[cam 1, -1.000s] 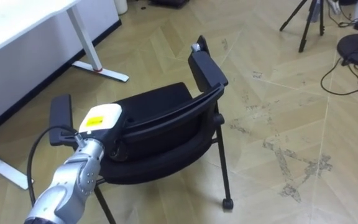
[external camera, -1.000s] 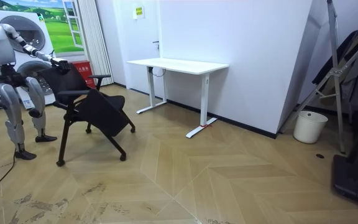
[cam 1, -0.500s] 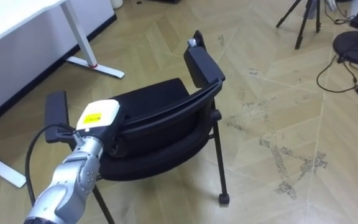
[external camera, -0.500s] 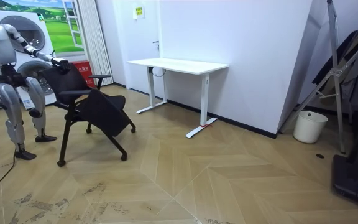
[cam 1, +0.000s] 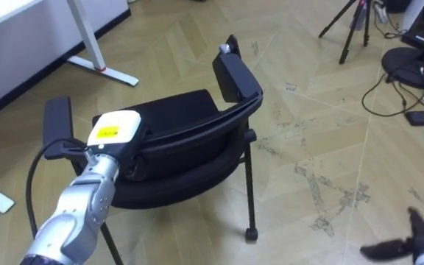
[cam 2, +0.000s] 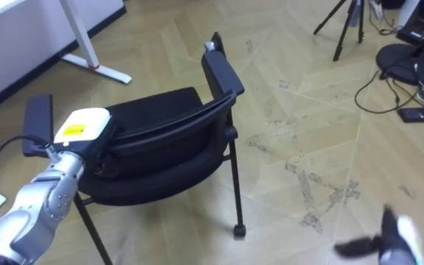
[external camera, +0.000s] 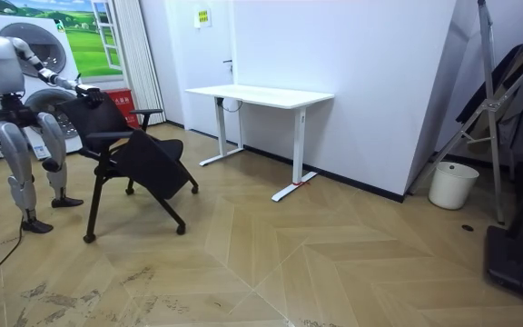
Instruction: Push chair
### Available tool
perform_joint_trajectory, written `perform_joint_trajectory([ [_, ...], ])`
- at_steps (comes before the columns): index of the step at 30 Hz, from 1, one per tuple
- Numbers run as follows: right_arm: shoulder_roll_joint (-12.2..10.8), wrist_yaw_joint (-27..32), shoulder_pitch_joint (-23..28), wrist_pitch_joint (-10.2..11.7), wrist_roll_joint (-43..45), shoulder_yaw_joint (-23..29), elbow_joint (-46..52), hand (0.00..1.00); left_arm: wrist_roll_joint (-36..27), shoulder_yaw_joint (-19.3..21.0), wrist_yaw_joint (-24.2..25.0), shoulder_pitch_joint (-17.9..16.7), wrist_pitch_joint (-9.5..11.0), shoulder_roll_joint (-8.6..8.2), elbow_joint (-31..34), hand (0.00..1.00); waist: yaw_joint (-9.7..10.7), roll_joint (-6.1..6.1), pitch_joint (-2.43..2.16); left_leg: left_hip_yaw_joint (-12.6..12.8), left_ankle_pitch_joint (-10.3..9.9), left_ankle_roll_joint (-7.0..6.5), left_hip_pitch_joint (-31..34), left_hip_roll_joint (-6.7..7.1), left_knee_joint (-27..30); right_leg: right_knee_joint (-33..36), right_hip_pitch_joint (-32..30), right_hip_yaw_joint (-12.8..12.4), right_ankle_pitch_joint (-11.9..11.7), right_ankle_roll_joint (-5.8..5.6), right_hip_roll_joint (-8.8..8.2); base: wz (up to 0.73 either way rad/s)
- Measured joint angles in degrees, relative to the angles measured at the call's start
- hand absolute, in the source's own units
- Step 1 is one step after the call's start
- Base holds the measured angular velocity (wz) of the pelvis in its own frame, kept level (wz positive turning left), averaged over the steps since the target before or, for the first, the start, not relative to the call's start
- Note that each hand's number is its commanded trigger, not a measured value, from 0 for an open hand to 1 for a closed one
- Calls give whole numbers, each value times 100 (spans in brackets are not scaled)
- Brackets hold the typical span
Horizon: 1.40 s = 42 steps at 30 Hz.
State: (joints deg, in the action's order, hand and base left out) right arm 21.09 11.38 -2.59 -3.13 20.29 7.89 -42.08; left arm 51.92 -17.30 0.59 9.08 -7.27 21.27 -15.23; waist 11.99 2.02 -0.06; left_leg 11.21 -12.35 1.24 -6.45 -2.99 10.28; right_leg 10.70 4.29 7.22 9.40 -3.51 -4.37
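A black chair (cam 1: 179, 143) with two armrests stands on the wood floor right in front of me, its backrest toward me. My left hand (cam 1: 115, 131) rests on the top edge of the backrest near its left end; its fingers are hidden beyond the edge. My right hand (cam 1: 417, 239) hangs free at the lower right, well apart from the chair, with its dark fingers spread open. In the room view I stand at the room view's left, behind the chair (external camera: 139, 154), left arm stretched to its back.
A white desk (external camera: 261, 94) stands ahead by the wall; its foot (cam 1: 98, 66) lies beyond the chair to the left. A tripod (cam 1: 348, 33), a round black base (cam 1: 411, 62) and cables lie on the floor to the right. A white bin (external camera: 449, 184) stands farther along the wall.
My right hand has come into view at the lower right. The eye view has shifted a little; the chair has hardly moved in the room view. My left hand stays on the backrest.
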Motion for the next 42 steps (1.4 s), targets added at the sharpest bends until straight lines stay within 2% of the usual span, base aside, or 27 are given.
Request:
perform_joint_trajectory([
  [4, 0, 23, -279, -50, 432, -41, 490, 0, 23, -110, 31, 1, -125, 78, 183, 100, -43, 59, -10, -16, 0, 0, 76, -4, 13, 14, -61, 17, -6, 9, 2, 0],
  [10, 3, 1, -246, -75, 1153, -289, 1788, 0, 33, -167, 251, -8, -211, 95, 428, 100, -117, 66, -3, -37, 0, 0, 90, -12, 10, 10, -65, 42, -6, 9, 7, 1],
  [16, 26, -180, -468, -73, 1846, -505, 2314, 0, 67, -209, 347, -5, -188, 138, 536, 100, -174, 93, 9, -65, 0, 0, 91, -15, 10, 6, -53, 78, -6, 9, 9, 2],
  [18, 170, -313, -582, -75, 2005, -668, 2468, 0, 66, -209, 363, 21, -151, 153, 545, 100, -214, 90, 8, -56, 0, 0, 133, -18, 14, 10, -97, 81, -6, 9, 9, -2],
  [20, 505, -471, -730, -70, 2069, -930, 2755, 0, 67, -216, 403, 85, -95, 167, 562, 100, -306, 99, 20, -53, 0, 0, 187, -24, 17, 14, -153, 80, -14, 21, 11, 0],
  [24, 812, -802, -1261, -59, 2262, -1262, 3087, 0, 60, -254, 469, 144, 3, 218, 580, 100, -372, 132, 42, -59, 0, 1, 190, -26, 20, 9, -153, 88, -14, 21, 13, 1],
  [27, 1021, -1007, -1319, 7, 2537, -1452, 3512, 0, 58, -343, 472, 206, 112, 261, 610, 100, -454, 163, 58, -65, 0, 1, 217, -30, 35, 3, -153, 110, -14, 21, 13, 5],
  [30, 1071, -1212, -1319, 110, 2995, -1577, 3775, 0, 58, -341, 487, 207, 210, 290, 627, 100, -510, 172, 64, -68, 0, 1, 222, -32, 41, 3, -149, 129, -13, 21, 13, 2],
  [32, 1083, -1389, -1319, 200, 3262, -1612, 3953, 0, 59, -344, 516, 270, 309, 313, 634, 100, -623, 206, 86, -96, 0, 1, 232, -32, 40, 1, -153, 153, -13, 20, 13, 0],
  [33, 1114, -1473, -1320, 167, 3279, -1719, 4064, 0, 58, -370, 522, 311, 365, 362, 637, 100, -679, 236, 103, -109, 1, 1, 235, -37, 40, -3, -159, 162, -13, 20, 17, 0],
  [36, 1308, -1708, -1329, 181, 3382, -2059, 4332, 0, 59, -434, 527, 393, 415, 449, 675, 100, -785, 293, 105, -120, 1, 1, 282, -45, 38, 0, -221, 165, -13, 21, 24, -3],
  [37, 1377, -1829, -1373, 201, 3386, -2255, 4397, 0, 59, -446, 571, 426, 433, 465, 674, 100, -797, 308, 102, -201, 1, 1, 283, -44, 31, 6, -216, 169, -13, 21, 27, 9],
  [42, 1426, -2176, -1441, 270, 3357, -2620, 4506, 0, 61, -554, 665, 591, 611, 544, 673, 100, -939, 397, 103, -366, 1, 1, 316, -39, 19, 7, -205, 169, -13, 21, 35, 10],
])
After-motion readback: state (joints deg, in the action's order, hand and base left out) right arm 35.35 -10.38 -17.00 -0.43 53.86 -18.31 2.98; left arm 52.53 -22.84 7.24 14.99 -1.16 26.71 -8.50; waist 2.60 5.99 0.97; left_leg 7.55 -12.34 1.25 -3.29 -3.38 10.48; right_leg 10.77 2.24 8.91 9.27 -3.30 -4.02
